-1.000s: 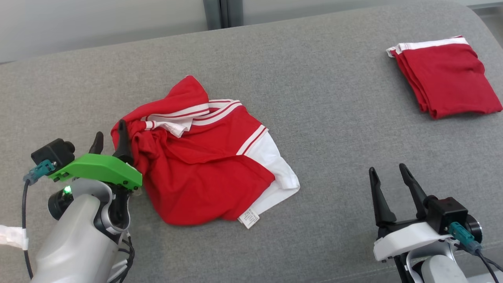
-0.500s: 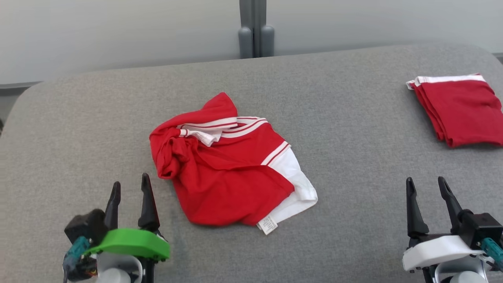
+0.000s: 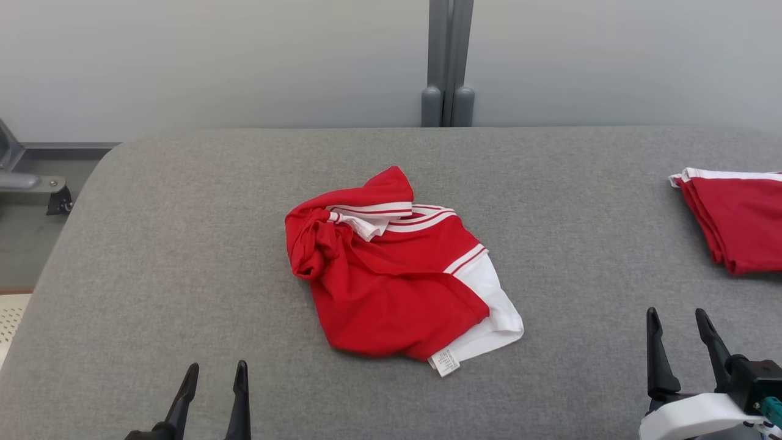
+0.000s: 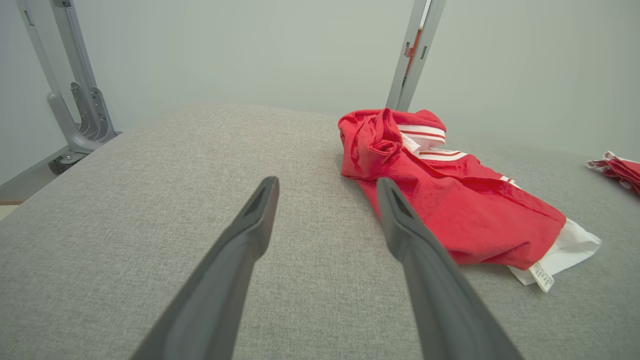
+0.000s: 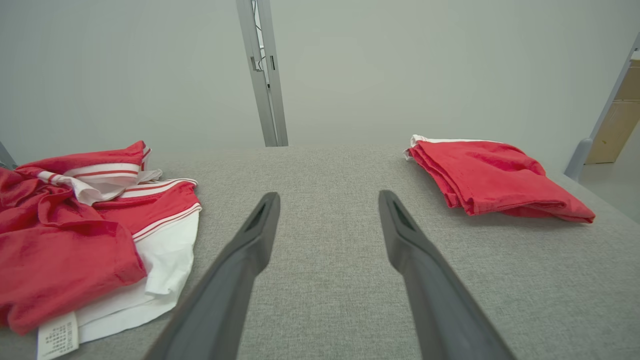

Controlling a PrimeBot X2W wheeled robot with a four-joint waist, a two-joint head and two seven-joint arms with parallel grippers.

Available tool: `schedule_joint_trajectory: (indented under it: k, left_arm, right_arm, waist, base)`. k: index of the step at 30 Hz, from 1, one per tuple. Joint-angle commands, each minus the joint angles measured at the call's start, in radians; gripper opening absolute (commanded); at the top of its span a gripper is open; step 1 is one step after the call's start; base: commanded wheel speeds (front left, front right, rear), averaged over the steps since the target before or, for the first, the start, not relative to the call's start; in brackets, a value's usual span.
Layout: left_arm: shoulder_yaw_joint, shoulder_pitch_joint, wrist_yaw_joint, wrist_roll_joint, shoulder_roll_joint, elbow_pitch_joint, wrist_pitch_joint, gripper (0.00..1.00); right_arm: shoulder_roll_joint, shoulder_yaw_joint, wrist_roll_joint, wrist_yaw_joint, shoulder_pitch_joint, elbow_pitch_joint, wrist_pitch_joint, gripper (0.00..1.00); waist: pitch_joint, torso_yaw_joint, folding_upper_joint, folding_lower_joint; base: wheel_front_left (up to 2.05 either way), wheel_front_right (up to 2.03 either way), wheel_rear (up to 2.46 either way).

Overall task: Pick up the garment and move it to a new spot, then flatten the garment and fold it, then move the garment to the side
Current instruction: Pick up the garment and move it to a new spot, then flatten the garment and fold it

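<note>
A crumpled red and white garment (image 3: 391, 281) lies in a heap at the middle of the grey padded surface (image 3: 183, 244), its label at the near edge. In the left wrist view the garment (image 4: 450, 200) sits ahead and to the right of the fingers. It lies at the left of the right wrist view (image 5: 75, 230). My left gripper (image 3: 214, 373) is open at the lower left, well short of the garment and touching nothing. At the lower right my right gripper (image 3: 677, 318) is open too, with bare surface between its fingers.
A folded red garment (image 3: 736, 217) with a white band lies at the right edge of the surface, seen also in the right wrist view (image 5: 495, 177). A grey post (image 3: 447, 61) stands behind against a pale wall. A metal frame (image 3: 30, 183) shows at far left.
The head camera has tilted up and turned, so the whole picture shifted. My left gripper has drawn back from the garment's left edge toward the near edge of the surface. The garment lies as before.
</note>
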Motion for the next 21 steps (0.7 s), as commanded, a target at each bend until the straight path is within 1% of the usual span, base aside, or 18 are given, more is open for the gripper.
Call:
schedule_joint_trajectory:
  k: [1, 5, 11, 17, 21]
  left_arm:
    - [0.012, 0.019, -0.009, 0.016, -0.003, -0.003, -0.003, 1.0]
    - [0.037, 0.029, -0.02, 0.032, -0.014, -0.001, -0.003, 1.0]
    - [0.037, 0.009, -0.025, 0.045, -0.02, 0.015, -0.003, 1.0]
    - [-0.005, -0.025, -0.026, 0.034, -0.022, 0.02, -0.003, 1.0]
    - [-0.068, -0.088, -0.025, 0.028, -0.003, 0.02, -0.003, 1.0]
  right_arm:
    - [-0.002, 0.0, 0.003, -0.001, 0.011, 0.005, 0.0, 1.0]
    - [-0.002, 0.005, 0.01, -0.001, 0.017, 0.012, 0.0, 1.0]
    - [-0.002, 0.019, 0.017, -0.001, 0.012, 0.017, 0.0, 1.0]
    - [-0.002, 0.036, 0.014, -0.001, -0.002, 0.018, 0.0, 1.0]
    - [-0.002, 0.047, 0.004, -0.001, -0.017, 0.018, 0.0, 1.0]
  waist:
    - [-0.009, 0.009, 0.0, 0.0]
    - [-0.009, 0.011, 0.0, 0.0]
    - [-0.003, 0.009, 0.0, 0.0]
    - [0.009, -0.008, 0.0, 0.0]
    - [0.025, -0.03, 0.0, 0.0]
  base:
    - [0.0, 0.0, 0.0]
    - [0.0, 0.0, 0.0]
    - [0.0, 0.0, 0.0]
    - [0.0, 0.0, 0.0]
    - [0.0, 0.0, 0.0]
